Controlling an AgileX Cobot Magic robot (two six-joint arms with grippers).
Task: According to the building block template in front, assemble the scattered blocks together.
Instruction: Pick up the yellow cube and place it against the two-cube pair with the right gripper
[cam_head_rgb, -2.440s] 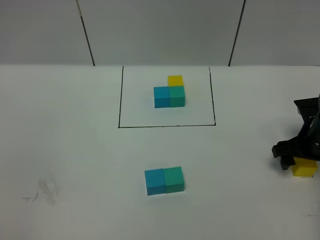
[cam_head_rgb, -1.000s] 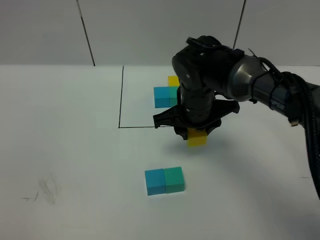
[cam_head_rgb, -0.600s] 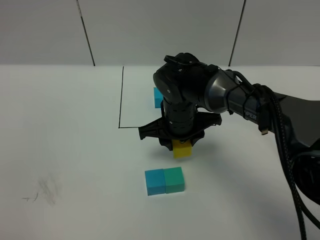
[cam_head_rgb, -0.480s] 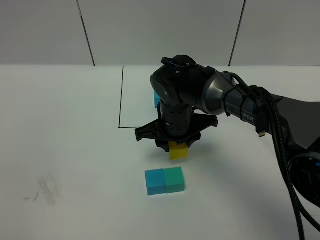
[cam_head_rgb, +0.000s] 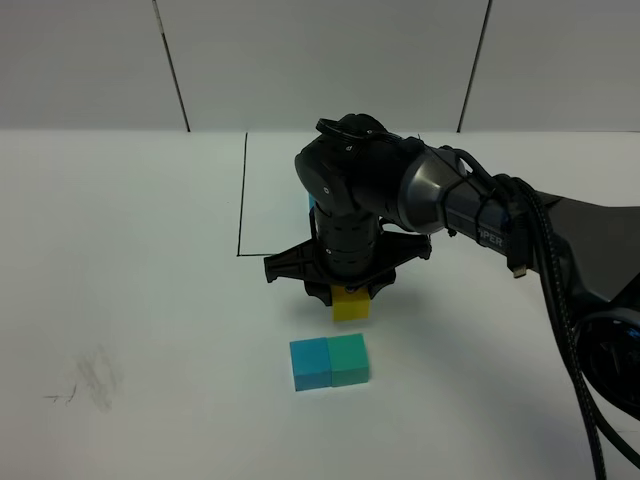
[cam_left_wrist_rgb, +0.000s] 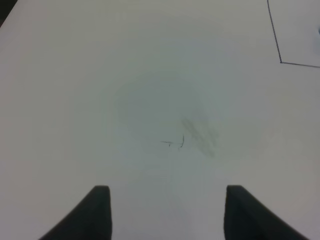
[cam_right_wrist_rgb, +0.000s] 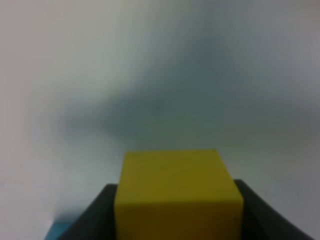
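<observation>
My right gripper (cam_head_rgb: 350, 297) is shut on the yellow cube (cam_head_rgb: 351, 306), holding it just behind the teal-green cube (cam_head_rgb: 349, 359). The teal-green cube sits joined to the sky-blue cube (cam_head_rgb: 310, 364) on the white table. In the right wrist view the yellow cube (cam_right_wrist_rgb: 177, 192) fills the space between the dark fingers (cam_right_wrist_rgb: 250, 210). The template is almost wholly hidden behind the right arm; only a sliver of its sky-blue cube (cam_head_rgb: 311, 204) and the black frame line (cam_head_rgb: 241, 200) show. My left gripper (cam_left_wrist_rgb: 167, 212) is open over bare table, out of the exterior view.
Faint grey scuff marks (cam_head_rgb: 90, 380) lie on the table at the front left, also under the left gripper (cam_left_wrist_rgb: 197, 135). The right arm and its black cable (cam_head_rgb: 560, 300) span the right half of the table. A panelled wall (cam_head_rgb: 320, 60) stands behind.
The right arm has carried the yellow cube from the far right edge across to the middle. Over the last second it drifted left and lower, toward the joined blue and teal pair.
</observation>
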